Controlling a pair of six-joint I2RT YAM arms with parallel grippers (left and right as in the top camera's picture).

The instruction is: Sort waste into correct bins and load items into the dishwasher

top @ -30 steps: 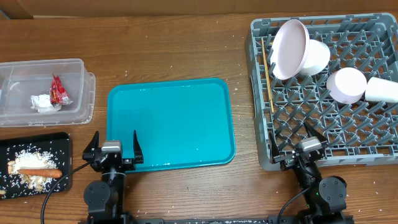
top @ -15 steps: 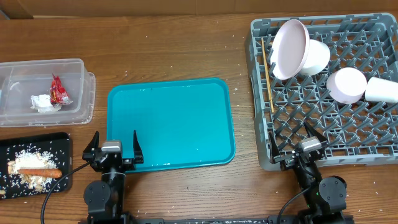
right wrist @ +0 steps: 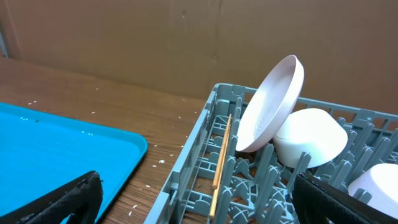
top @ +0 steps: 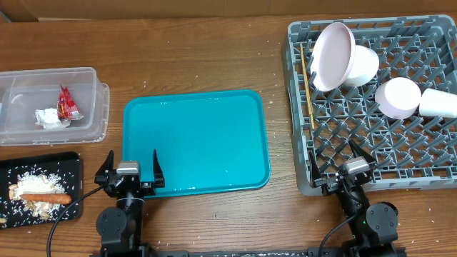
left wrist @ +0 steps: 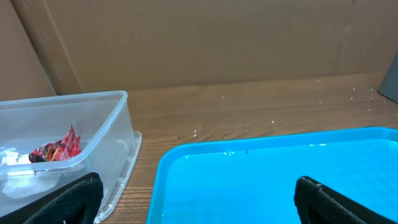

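The grey dish rack [top: 428, 175] at the right holds a tilted white plate [top: 333, 56], two bowls, a cup [top: 438, 103] and wooden chopsticks [top: 307, 86]. The clear tub [top: 89, 130] at the left holds the red wrapper [top: 66, 103] and white tissue [top: 48, 118]. The black tray [top: 70, 163] holds the carrot [top: 43, 198] and food scraps [top: 32, 183]. My left gripper [top: 130, 169] is open and empty at the teal tray's near edge. My right gripper [top: 341, 165] is open and empty at the rack's near left corner.
The teal serving tray [top: 196, 141] lies bare in the middle of the wooden table. White crumbs are scattered over the table. A cardboard wall stands behind the table in both wrist views [left wrist: 205, 43].
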